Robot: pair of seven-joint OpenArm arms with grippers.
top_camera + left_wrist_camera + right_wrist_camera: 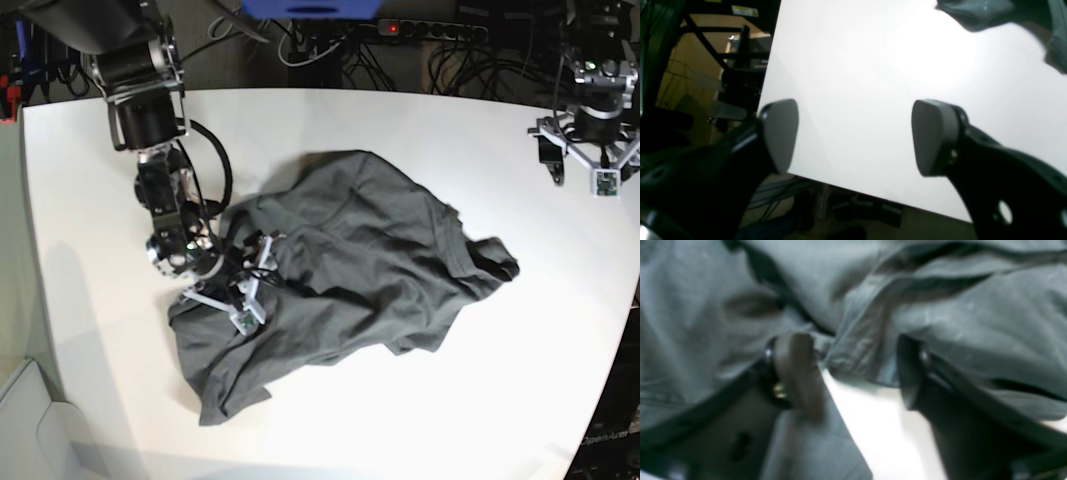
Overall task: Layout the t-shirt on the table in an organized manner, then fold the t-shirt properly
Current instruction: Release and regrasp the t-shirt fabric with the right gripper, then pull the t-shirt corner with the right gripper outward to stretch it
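A: Where does the t-shirt [350, 270] lie?

B: Crumpled in a heap around the middle of the white desk [90, 300], with one sleeve sticking out toward the side where the left arm stands. Its folds cover each other, so the collar and the hem are hard to pick out.

A: And the right pincer [262, 268]?

B: Down at the shirt's edge on the side away from the left arm. In the right wrist view [853, 373] the picture is blurred; the two fingers [796, 373] stand apart with cloth bunched at their tips and bare desk showing between them. Whether the cloth is actually pinched I cannot tell.

A: The left pincer [590, 150]?

B: Well apart from the shirt, above the desk's far corner. In its own wrist view [853, 136] the jaws stand wide with nothing between them but white desk, and both fingers are cut off by the lower frame edge. Only a dark corner of the shirt [977, 13] shows at the top, and it is fairly sharp.
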